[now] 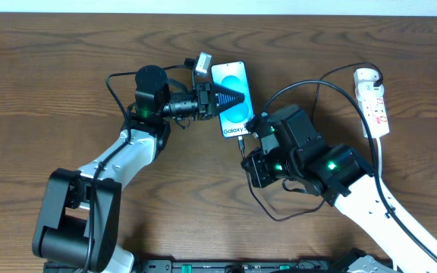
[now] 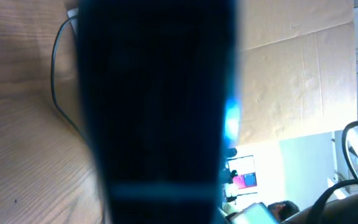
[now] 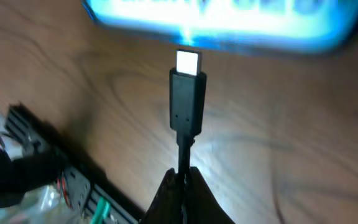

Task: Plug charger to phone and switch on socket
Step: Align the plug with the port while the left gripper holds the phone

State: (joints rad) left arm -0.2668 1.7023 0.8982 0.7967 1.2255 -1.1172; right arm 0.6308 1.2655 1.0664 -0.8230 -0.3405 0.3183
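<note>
The phone (image 1: 231, 95) is held up off the table in my left gripper, with its blue-teal screen lit and "Galaxy" text at its near end. My left gripper (image 1: 226, 97) lies over the phone's middle, its dark fingers pressed on it; in the left wrist view the phone (image 2: 157, 112) is a dark blur filling the middle of the frame. My right gripper (image 1: 247, 141) is shut on the charger cable (image 3: 183, 155) just behind its black connector (image 3: 187, 102). The metal tip sits a short gap from the phone's bottom edge (image 3: 229, 22). The white socket strip (image 1: 374, 102) lies at the far right.
The black charger cable loops over the table behind the right arm (image 1: 294, 91) and runs to the socket strip. A white cord (image 1: 378, 155) trails from the strip toward the front. A small white block (image 1: 202, 62) sits by the phone's top left corner.
</note>
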